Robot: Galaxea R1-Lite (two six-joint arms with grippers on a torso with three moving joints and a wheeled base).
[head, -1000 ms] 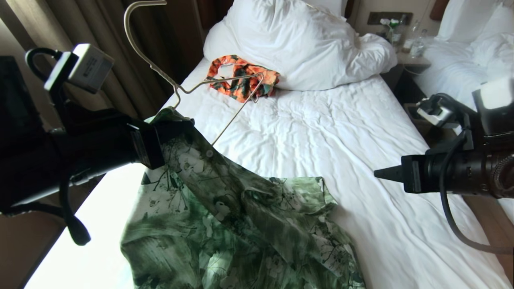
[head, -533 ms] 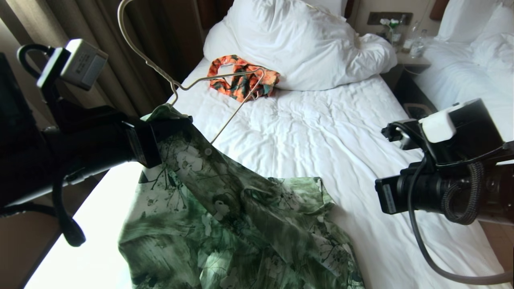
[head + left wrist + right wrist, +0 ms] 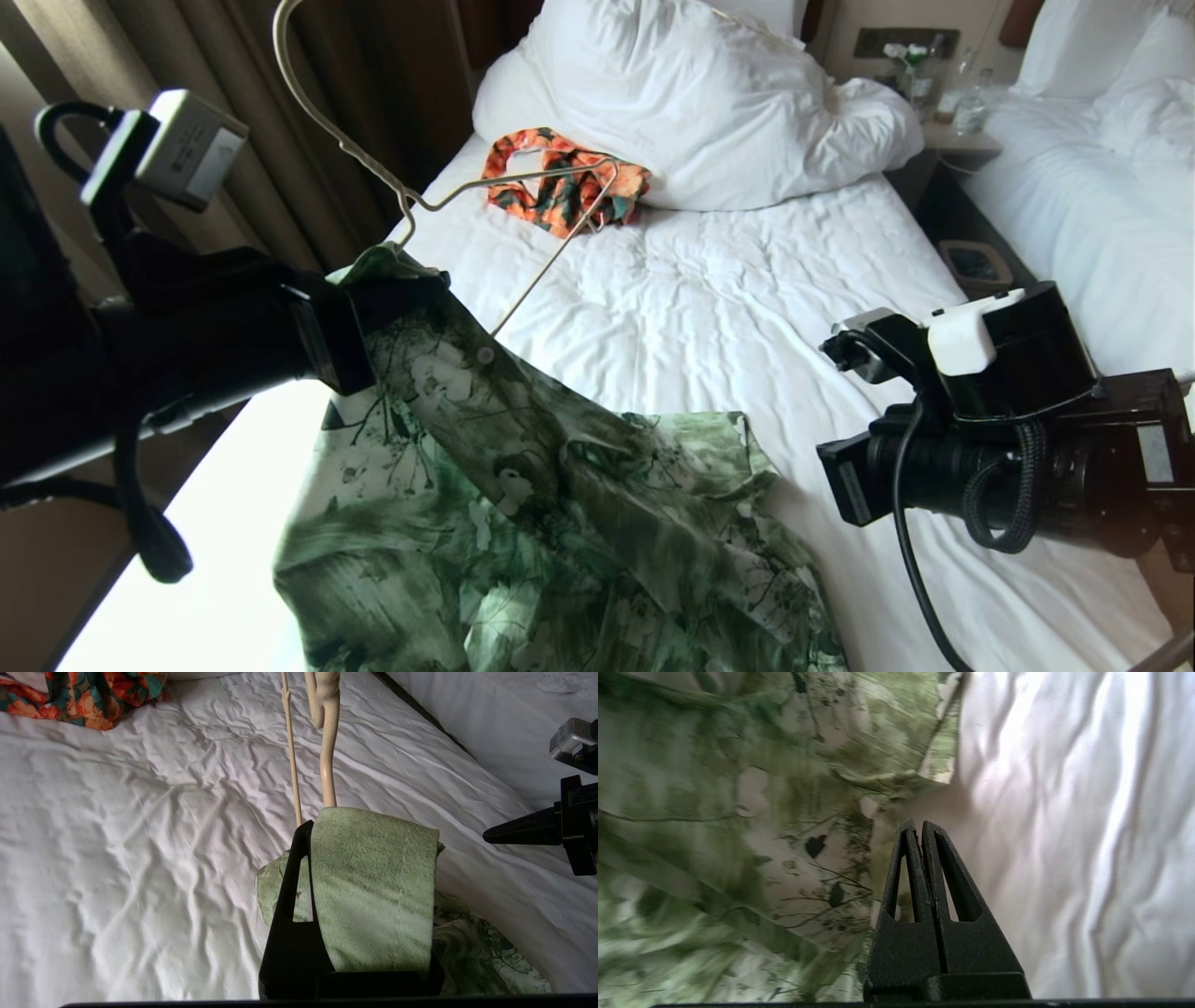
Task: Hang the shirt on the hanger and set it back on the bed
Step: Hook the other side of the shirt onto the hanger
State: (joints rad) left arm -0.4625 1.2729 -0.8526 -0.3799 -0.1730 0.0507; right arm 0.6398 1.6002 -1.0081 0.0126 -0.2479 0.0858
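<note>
The green flower-print shirt lies spread on the near part of the bed, with its collar end lifted. My left gripper is shut on that light green cloth, which drapes over its fingers. The cream wire hanger rises out of the same grip, hook upward, one arm running down into the shirt. Its wires show just past the cloth. My right gripper is shut and empty, hovering over the sheet beside the shirt's edge. In the head view the right arm hides its fingers.
An orange-and-green garment lies by the bulky white pillow and duvet. Brown curtains hang to the left. A nightstand with bottles, a small bin and a second white bed are on the right.
The right arm has swung down and inward toward the shirt's right edge. The left gripper, shirt and hanger have barely shifted.
</note>
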